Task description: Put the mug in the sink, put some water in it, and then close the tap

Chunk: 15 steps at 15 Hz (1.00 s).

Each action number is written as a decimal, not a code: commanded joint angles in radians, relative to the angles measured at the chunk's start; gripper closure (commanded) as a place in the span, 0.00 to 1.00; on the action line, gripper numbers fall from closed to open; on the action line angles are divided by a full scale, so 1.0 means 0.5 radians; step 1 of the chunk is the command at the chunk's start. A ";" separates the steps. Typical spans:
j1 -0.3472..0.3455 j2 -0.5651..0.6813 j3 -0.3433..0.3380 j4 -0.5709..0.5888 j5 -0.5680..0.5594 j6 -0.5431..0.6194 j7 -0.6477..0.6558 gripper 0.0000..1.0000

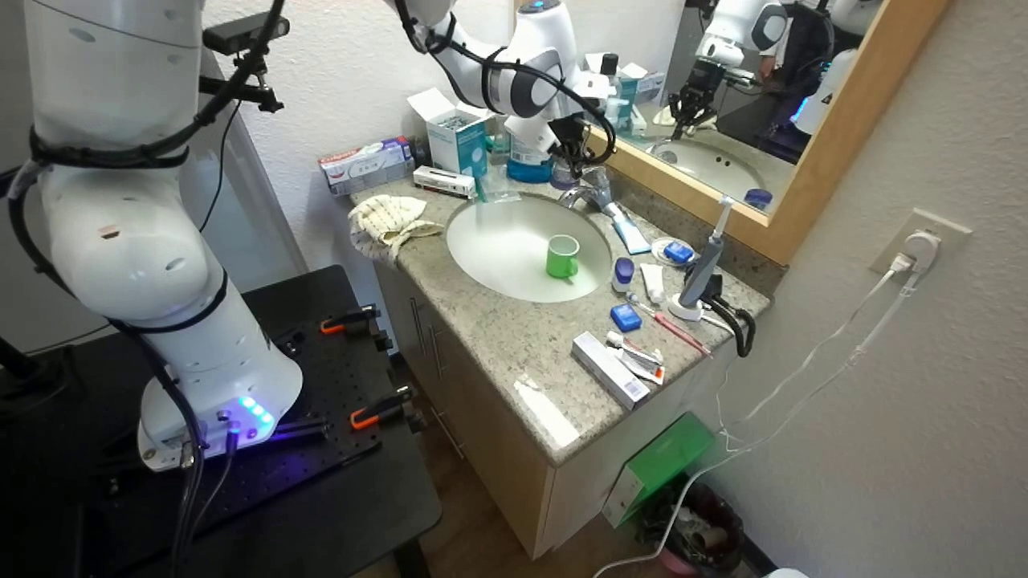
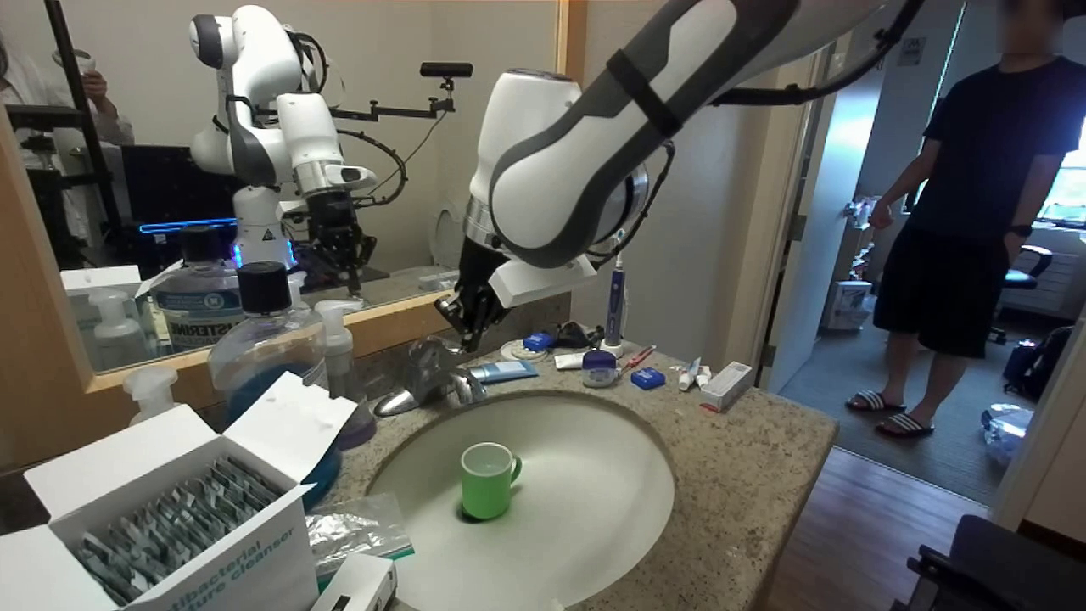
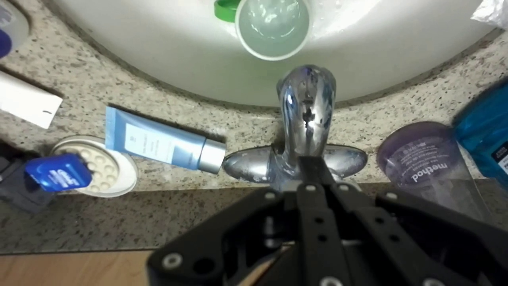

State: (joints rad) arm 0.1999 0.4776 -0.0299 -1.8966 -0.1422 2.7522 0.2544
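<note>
The green mug stands upright in the white sink, its handle turned aside. Seen from above in the wrist view, the mug has a shiny, clear liquid inside. The chrome tap reaches its spout toward the mug; no stream shows beneath it in any view. My gripper is shut, fingers together with nothing between them, pointing down over the rear of the tap. In an exterior view the gripper is just above the tap. Whether the fingertips touch it I cannot tell.
Beside the tap lie a blue tube and a purple soap bottle. A mouthwash bottle and an open white box crowd one end of the counter. The framed mirror rises close behind the arm.
</note>
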 commanded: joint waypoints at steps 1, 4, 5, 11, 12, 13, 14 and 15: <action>0.104 -0.287 -0.168 -0.505 -0.109 0.444 0.177 0.73; 0.087 -0.184 -0.176 -0.431 -0.098 0.502 0.141 0.76; 0.102 -0.224 -0.197 -0.499 -0.099 0.539 0.145 0.69; 0.118 -0.284 -0.203 -0.553 -0.099 0.544 0.161 0.66; 0.118 -0.284 -0.203 -0.553 -0.099 0.544 0.165 0.66; 0.118 -0.283 -0.203 -0.553 -0.099 0.544 0.165 0.66; 0.118 -0.284 -0.204 -0.553 -0.099 0.544 0.165 0.66; 0.118 -0.284 -0.204 -0.553 -0.099 0.544 0.165 0.66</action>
State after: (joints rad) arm 0.2590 0.3358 -0.1318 -2.1729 -0.1918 3.0242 0.3369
